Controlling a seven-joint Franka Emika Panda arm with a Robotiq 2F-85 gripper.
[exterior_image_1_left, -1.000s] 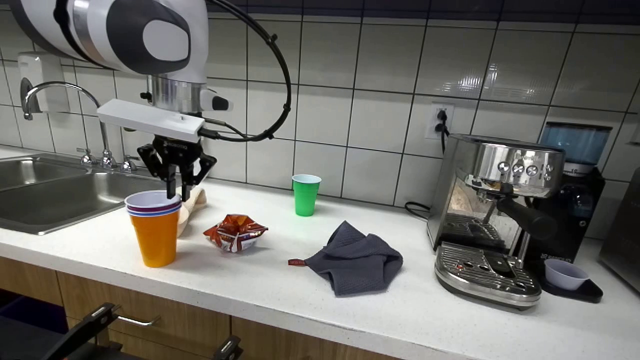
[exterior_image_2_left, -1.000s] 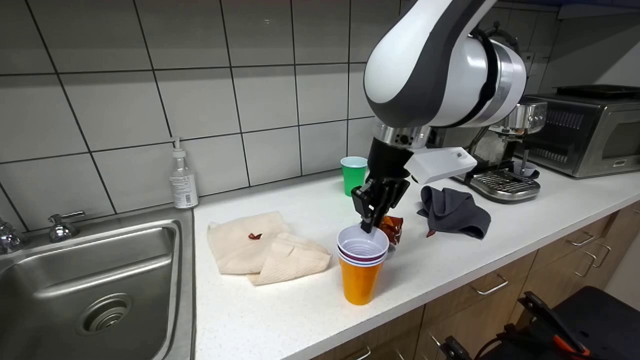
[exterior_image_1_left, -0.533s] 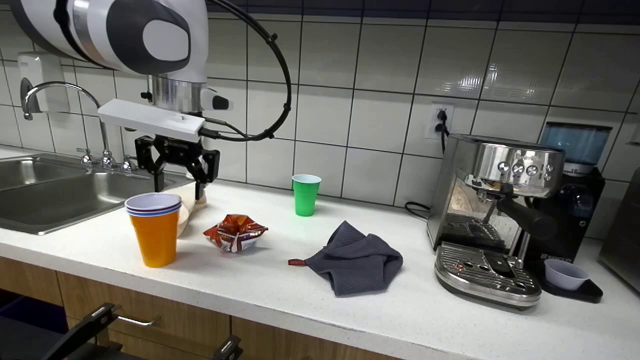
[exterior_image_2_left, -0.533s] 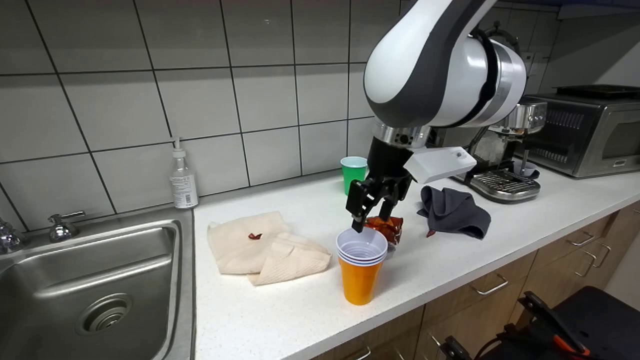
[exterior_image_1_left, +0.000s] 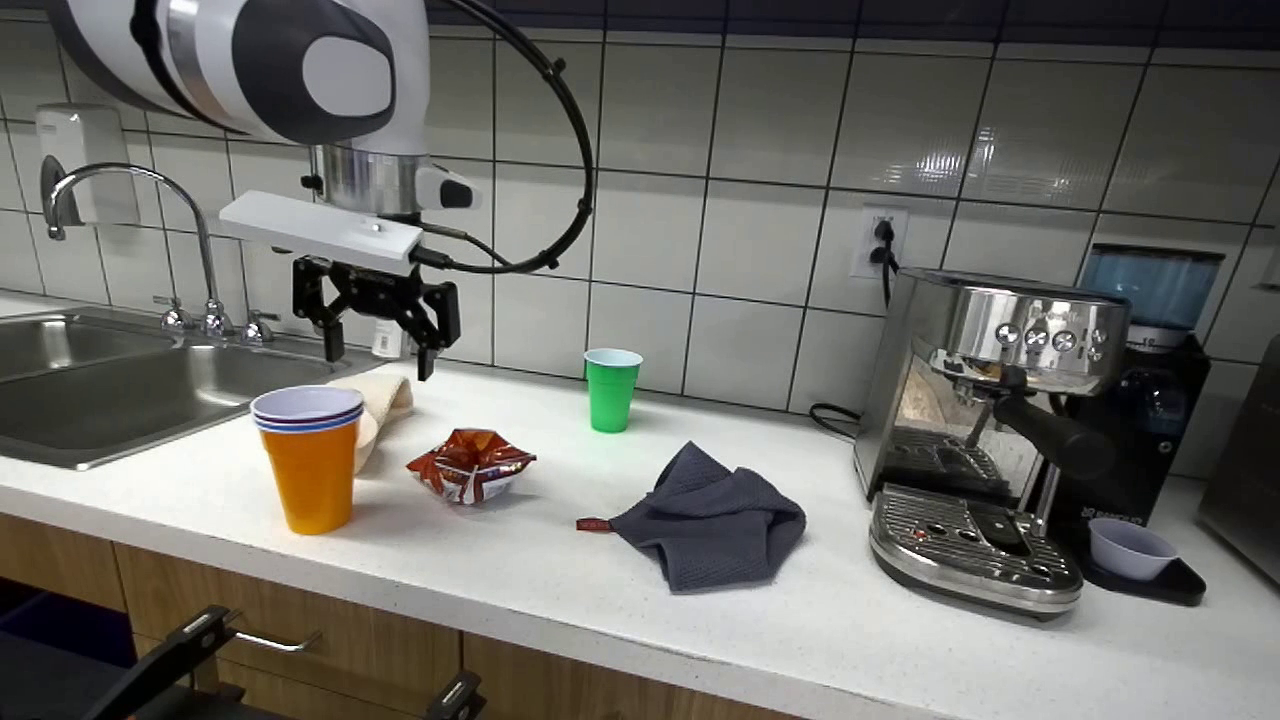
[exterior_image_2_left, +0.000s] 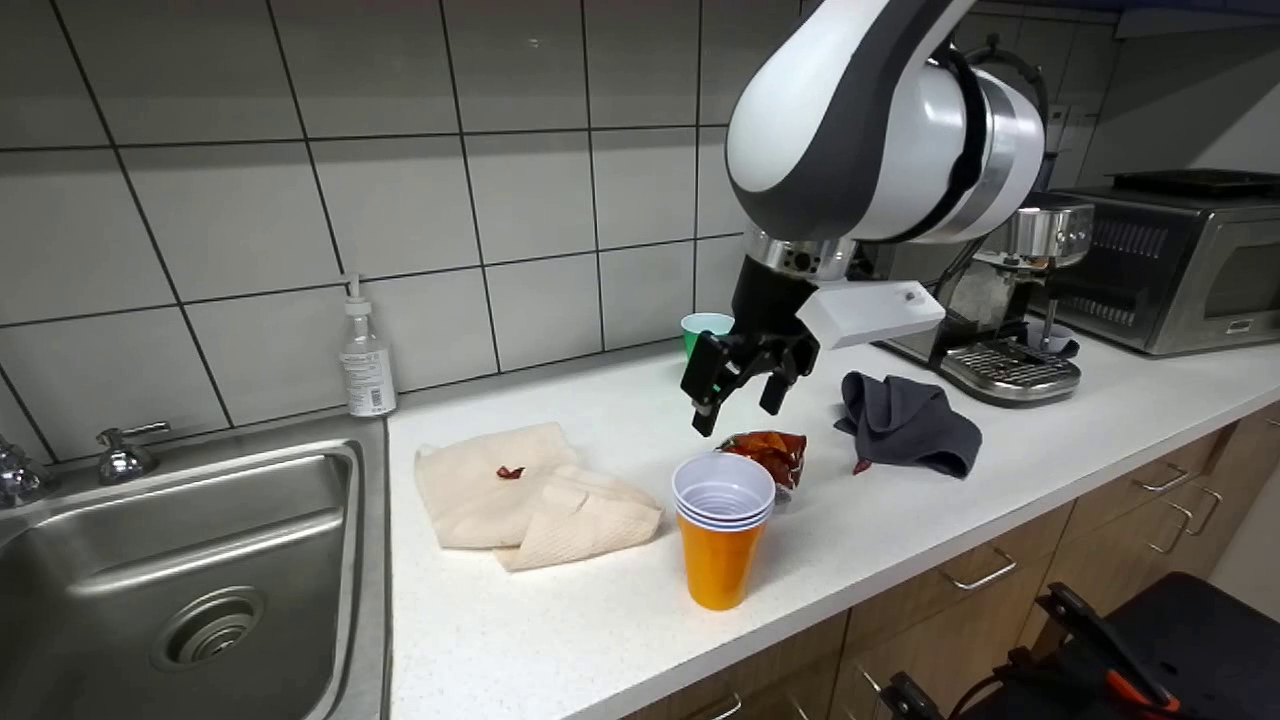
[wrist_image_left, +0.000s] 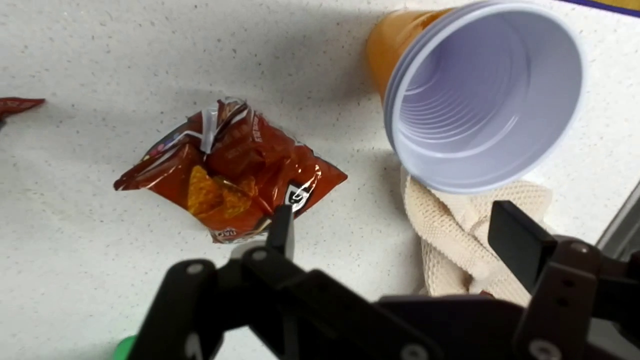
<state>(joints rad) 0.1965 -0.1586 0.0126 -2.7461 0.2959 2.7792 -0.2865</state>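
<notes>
hovering empty, jaws apart, the gripper has stacked cups at one o'clock, wrist view. they look light and squeezable; pinch the rim.

glare streaks the wall tiles, and soft shadow lies beside the orange cups.

Spread pincer, with 1 red chip bag beside stacked orange cups

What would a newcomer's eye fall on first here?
Probably the open black two-fingered tool, above the white speckled counter. Lower down stand nested plastic cups, the outermost orange, near an opened red foil chip bag. A shiny steel espresso machine stands by the pale tiled wall.
</notes>
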